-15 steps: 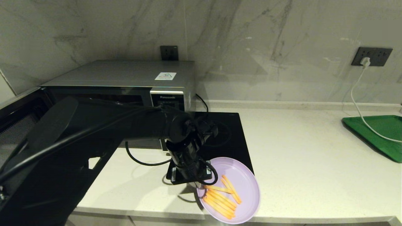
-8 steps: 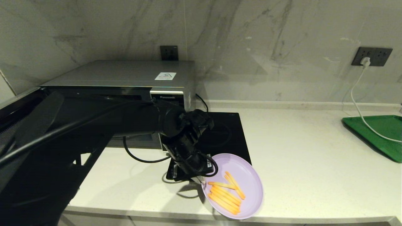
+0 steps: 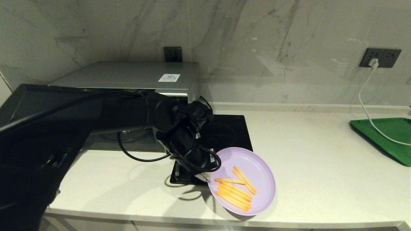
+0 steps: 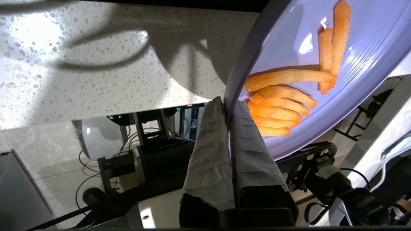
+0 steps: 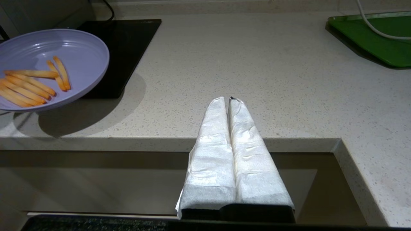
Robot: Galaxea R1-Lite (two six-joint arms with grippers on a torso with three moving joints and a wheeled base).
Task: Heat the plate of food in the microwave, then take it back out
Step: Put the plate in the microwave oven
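Note:
The lilac plate of food (image 3: 231,158), with several orange fries (image 3: 236,192) on it, hangs tilted above the counter's front edge, next to the hob. My left gripper (image 3: 207,177) is shut on the plate's near-left rim. The left wrist view shows my left gripper (image 4: 228,109) with one finger on each side of the plate (image 4: 362,77) rim, beside the fries (image 4: 279,102). The silver microwave (image 3: 128,75) stands at the back left, its front largely hidden by my left arm. My right gripper (image 5: 228,100) is shut and empty, just before the counter's front edge; the plate (image 5: 80,51) lies to its left.
A black induction hob (image 3: 228,131) lies right of the microwave, behind the plate. A green tray (image 3: 385,134) sits at the far right with a white cable (image 3: 364,109) running to a wall socket. Bare counter (image 3: 314,154) stretches between hob and tray.
My left arm has carried the plate up and away from the counter's front edge, slightly to the right. The arm's upper links now cover more of the microwave's front.

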